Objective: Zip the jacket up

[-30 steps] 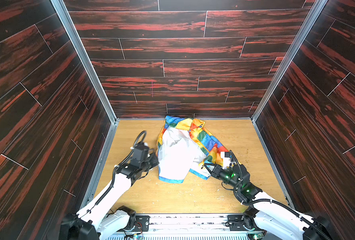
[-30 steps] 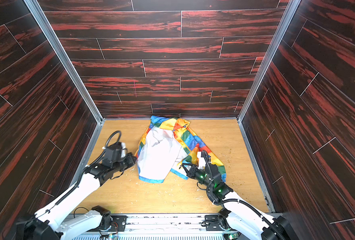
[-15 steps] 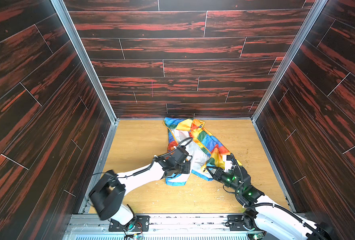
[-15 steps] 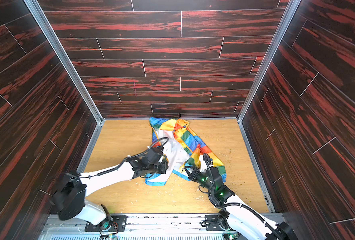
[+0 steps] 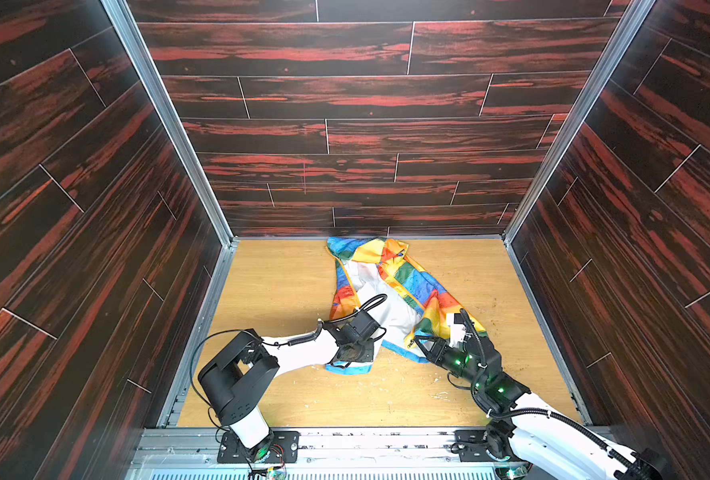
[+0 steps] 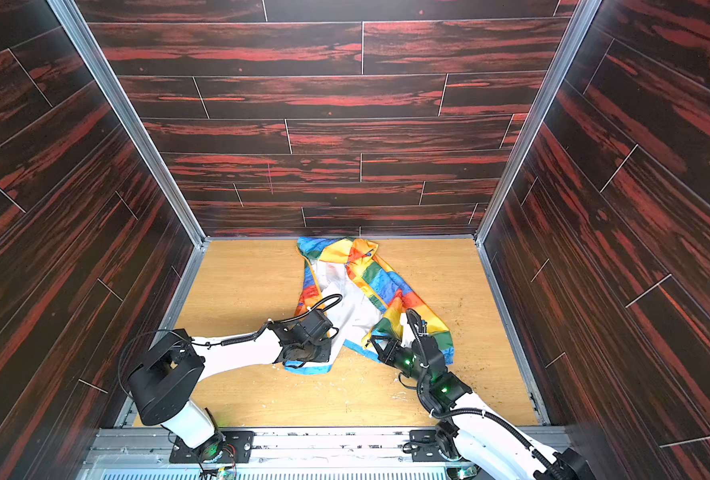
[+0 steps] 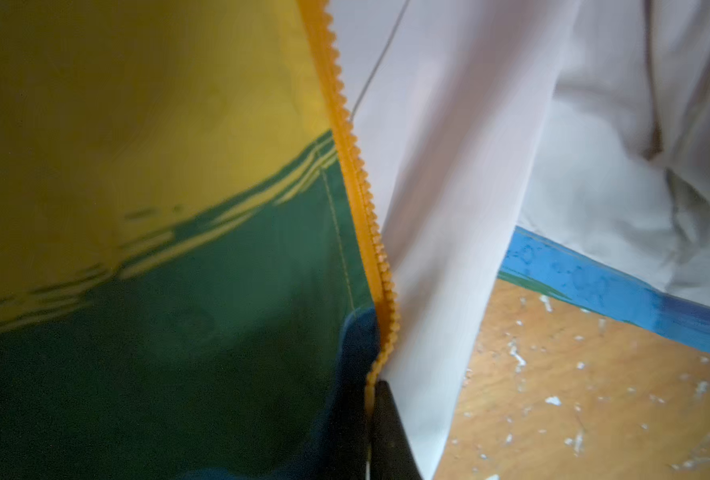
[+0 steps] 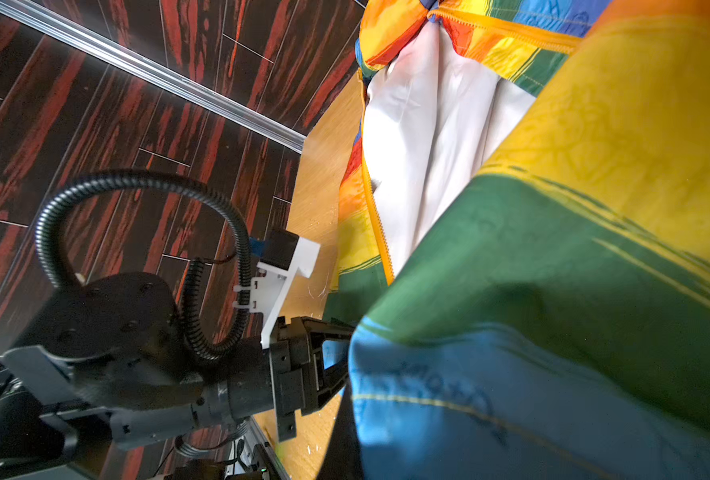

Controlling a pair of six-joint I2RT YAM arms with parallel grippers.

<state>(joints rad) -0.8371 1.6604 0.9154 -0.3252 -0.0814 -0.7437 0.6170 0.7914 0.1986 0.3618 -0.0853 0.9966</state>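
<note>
So the whole setup sits in a tall box of dark, red-streaked wood-look walls (image 5: 345, 95). The only things in it are the two arms and the jacket (image 5: 415, 286), which lies crumpled on the light wood tabletop (image 5: 278, 291). It runs from the back wall toward the front, a bit right of middle, and it's open with the white lining (image 5: 394, 311) facing up. The left arm (image 5: 299, 351) reaches in low from the left and the right arm (image 5: 490, 374) comes from the front right corner. Both meet the jacket's near hem, a little apart. In both top views the grasping ends are just dark lumps in the cloth. The left wrist view sorts that out: the left fingers (image 7: 388, 432) are pinched shut right at the bottom end of the yellow zipper (image 7: 361, 199), with yellow and green fabric on one side of the teeth and lining on the other. The right fingers (image 5: 428, 347) are clamped on the other front corner, holding it up a bit. The right wrist view hides them behind a wall of yellow, green and blue cloth, but it does show the left arm side-on and the zipper's halves lying apart. Smallest bits: the blue edging (image 7: 594, 282) along the hem, and white flecks (image 7: 552, 401) on the wood, far clearer in the left wrist view.
</note>
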